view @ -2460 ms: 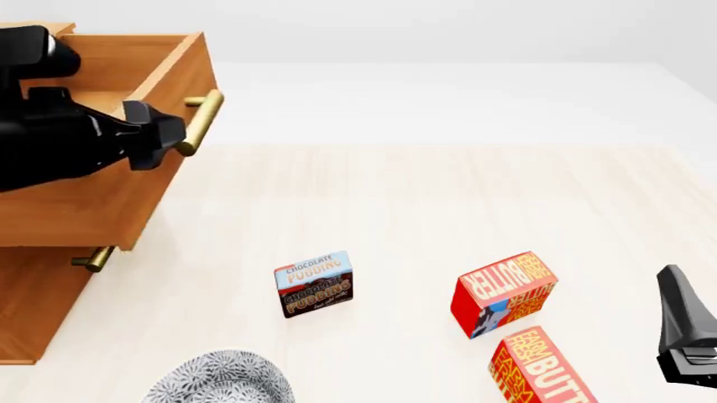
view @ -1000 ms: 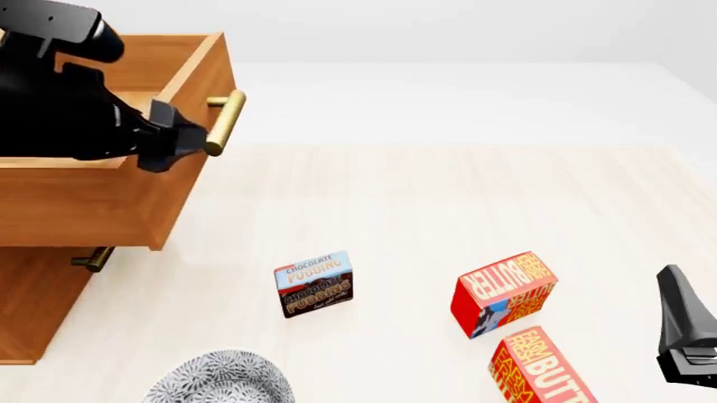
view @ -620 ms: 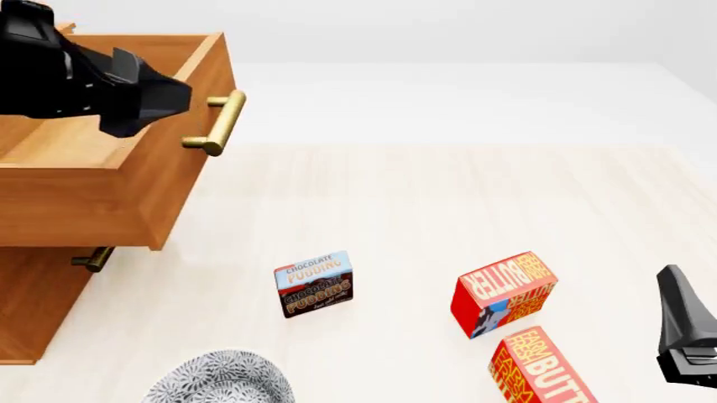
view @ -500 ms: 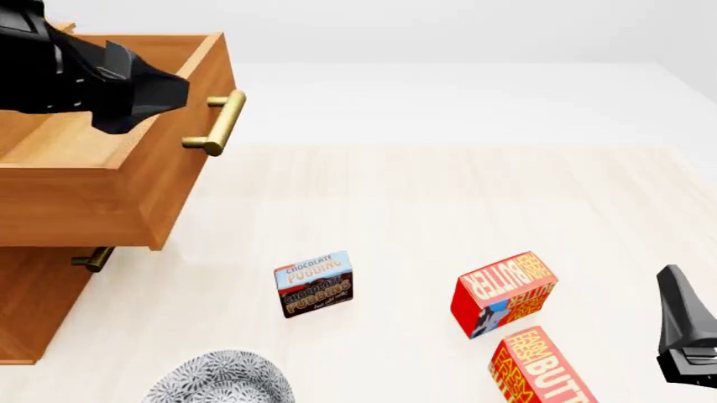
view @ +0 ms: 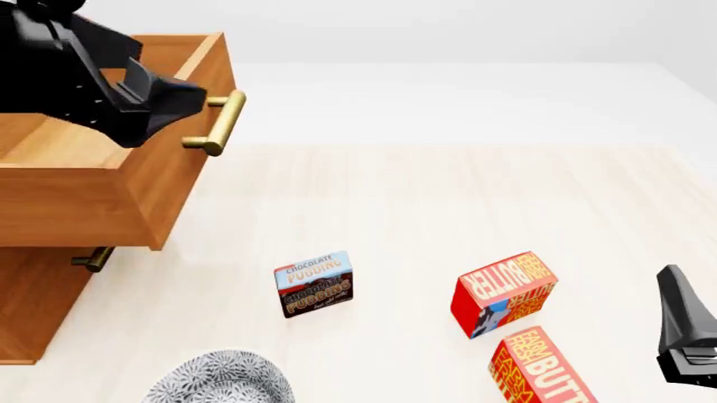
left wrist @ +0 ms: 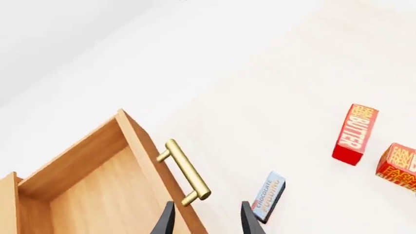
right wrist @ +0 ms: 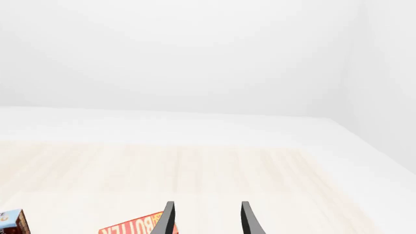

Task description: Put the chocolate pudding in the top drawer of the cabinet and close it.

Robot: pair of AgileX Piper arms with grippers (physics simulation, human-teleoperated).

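Now my left claw (view: 168, 105) has let go of the handle (view: 221, 123) and lifted, fingers apart; the top drawer (view: 112, 180) stands pulled out. Pudding (view: 315, 284) waits on the worktop (view: 448, 210) at five o'clock from the drawer. My right claw (right wrist: 204, 222) idles, open.

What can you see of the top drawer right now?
The top drawer is honey-brown wood, pulled well out of the cabinet, its inside bare as far as visible. Its brass bar handle sits on two posts on the front. The left gripper hangs above the handle with jaws apart, not touching it. The chocolate pudding stands on the table.
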